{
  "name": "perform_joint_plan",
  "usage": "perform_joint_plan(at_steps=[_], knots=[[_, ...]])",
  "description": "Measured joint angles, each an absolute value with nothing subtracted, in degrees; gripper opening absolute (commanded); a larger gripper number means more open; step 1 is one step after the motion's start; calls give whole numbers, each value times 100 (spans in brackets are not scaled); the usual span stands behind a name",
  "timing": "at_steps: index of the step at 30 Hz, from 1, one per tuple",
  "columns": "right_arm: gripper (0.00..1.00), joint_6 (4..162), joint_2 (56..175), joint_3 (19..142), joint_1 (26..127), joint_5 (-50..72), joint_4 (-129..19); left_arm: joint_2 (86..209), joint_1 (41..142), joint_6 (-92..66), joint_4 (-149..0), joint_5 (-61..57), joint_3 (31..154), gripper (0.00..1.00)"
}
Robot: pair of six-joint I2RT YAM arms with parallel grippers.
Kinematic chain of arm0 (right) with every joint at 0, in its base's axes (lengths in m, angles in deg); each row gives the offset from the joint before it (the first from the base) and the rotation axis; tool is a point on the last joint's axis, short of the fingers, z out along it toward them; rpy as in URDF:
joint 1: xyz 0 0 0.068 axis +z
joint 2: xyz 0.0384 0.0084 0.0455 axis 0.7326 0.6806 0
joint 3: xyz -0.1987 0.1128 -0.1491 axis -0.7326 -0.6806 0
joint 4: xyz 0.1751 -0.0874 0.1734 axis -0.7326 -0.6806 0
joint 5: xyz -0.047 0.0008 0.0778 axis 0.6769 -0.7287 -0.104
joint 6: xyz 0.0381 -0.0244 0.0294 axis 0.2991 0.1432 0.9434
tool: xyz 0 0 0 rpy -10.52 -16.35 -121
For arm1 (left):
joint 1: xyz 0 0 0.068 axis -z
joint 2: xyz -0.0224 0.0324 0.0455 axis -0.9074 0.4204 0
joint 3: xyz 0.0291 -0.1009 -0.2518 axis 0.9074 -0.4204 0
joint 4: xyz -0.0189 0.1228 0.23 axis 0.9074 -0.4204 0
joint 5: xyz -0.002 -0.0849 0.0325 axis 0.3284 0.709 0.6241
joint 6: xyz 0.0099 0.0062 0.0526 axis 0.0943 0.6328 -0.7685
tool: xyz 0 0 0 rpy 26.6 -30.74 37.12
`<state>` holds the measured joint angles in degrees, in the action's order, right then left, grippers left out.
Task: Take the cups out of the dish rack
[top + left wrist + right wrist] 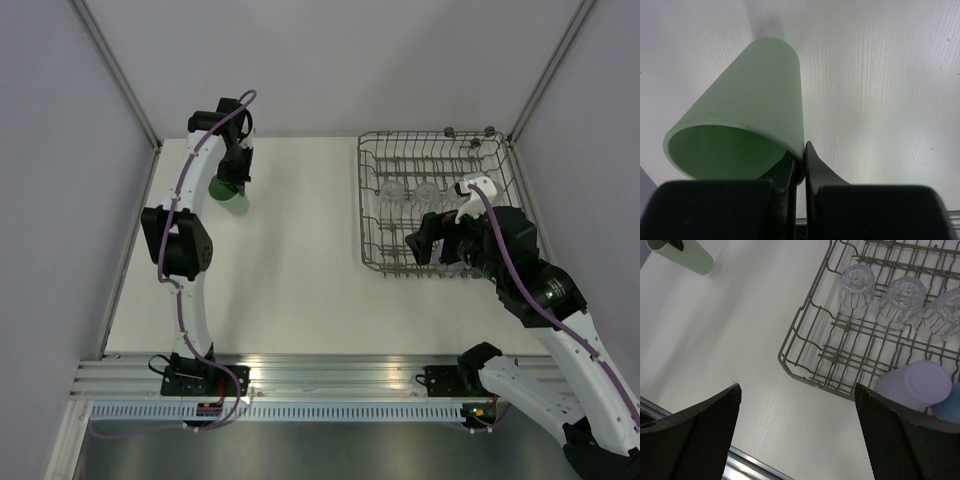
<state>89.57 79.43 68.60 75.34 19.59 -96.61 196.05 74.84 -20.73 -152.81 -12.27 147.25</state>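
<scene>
My left gripper (238,168) is shut on the rim of a mint green cup (230,195), one finger inside and one outside. It holds the cup tilted over the white table at the far left. In the left wrist view the cup (747,105) fills the left half, pinched at my left gripper (804,156). The grey wire dish rack (440,140) stands at the far right. It holds three upturned clear cups (856,284) (903,299) (942,315), a lavender cup (914,382) and a blue cup (948,405). My right gripper (428,245) hangs open over the rack's near left corner, holding nothing.
In the right wrist view the right gripper (796,390) looks down on bare table beside the rack's rim (790,337), with the green cup (686,256) far off at the top left. An aluminium rail (330,372) runs along the table's near edge. Walls close in the sides and back.
</scene>
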Motion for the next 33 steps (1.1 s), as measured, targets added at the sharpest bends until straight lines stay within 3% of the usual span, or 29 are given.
perform_joint_plan(at_steps=[16, 22, 29, 30, 31, 33], knots=[[98, 8856, 7832, 6864, 7534, 1935, -9688, 19998, 7427, -2128, -15324, -1021, 14572, 11], [98, 8856, 7821, 6864, 7534, 1935, -9688, 20040, 7477, -2134, -15324, -1023, 14574, 32], [98, 8854, 7823, 6864, 7534, 1937, -9688, 20038, 7503, -2136, -15324, -1021, 14696, 39], [98, 8856, 7825, 6862, 7534, 1952, -9688, 20027, 7503, -2136, -15320, -1012, 14710, 45], [98, 8858, 7836, 6862, 7534, 1991, -9688, 20009, 7503, -2138, -15324, -1001, 14712, 99], [98, 8876, 7869, 6855, 7534, 2149, -9688, 19946, 7501, -2160, -15322, -966, 14712, 100]])
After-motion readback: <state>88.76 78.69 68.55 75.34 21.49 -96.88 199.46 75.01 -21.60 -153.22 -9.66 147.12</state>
